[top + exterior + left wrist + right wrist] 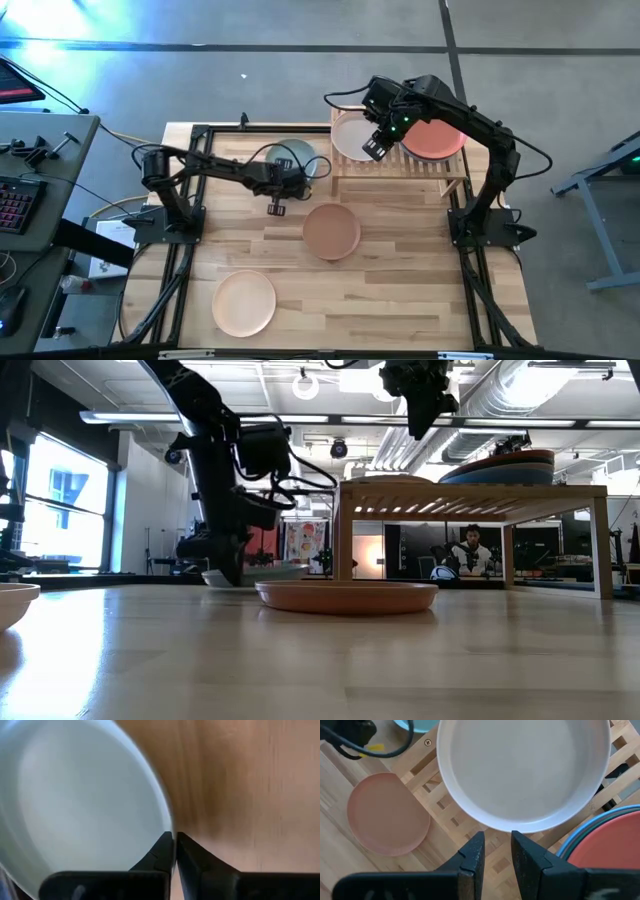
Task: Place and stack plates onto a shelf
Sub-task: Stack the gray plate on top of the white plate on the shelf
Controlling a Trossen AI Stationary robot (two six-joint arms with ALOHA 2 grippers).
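The pale sage plate (pixel 297 158) lies on the table at the far side, left of the shelf (pixel 400 172). My left gripper (pixel 287 180) (pixel 175 851) is at its near edge, shut on it. My right gripper (pixel 376 147) (pixel 497 845) hovers open above the off-white plate (pixel 350 135) (pixel 525 770), which rests flat on the left half of the shelf's slats. In the low view this gripper (pixel 420 422) stands well above the shelf top. An orange-red plate (pixel 436 138) tops a stack on the right half, with a blue rim (pixel 585 832) showing beneath it. My left gripper pinches the pale sage plate's rim (pixel 166 822) between its two fingers, at the edge nearest the table's middle. The fingers point down at it from above. In the low view the plate (pixel 265 572) sits low at the table; I cannot tell if it is lifted.
A tan-pink plate (pixel 331 230) (pixel 345 596) lies on the table in front of the shelf. A peach plate (pixel 243 303) lies near the table's near left corner. A person (pixel 470 550) sits in the room behind the shelf. Bare tabletop (pixel 420 290) spreads at the near right.
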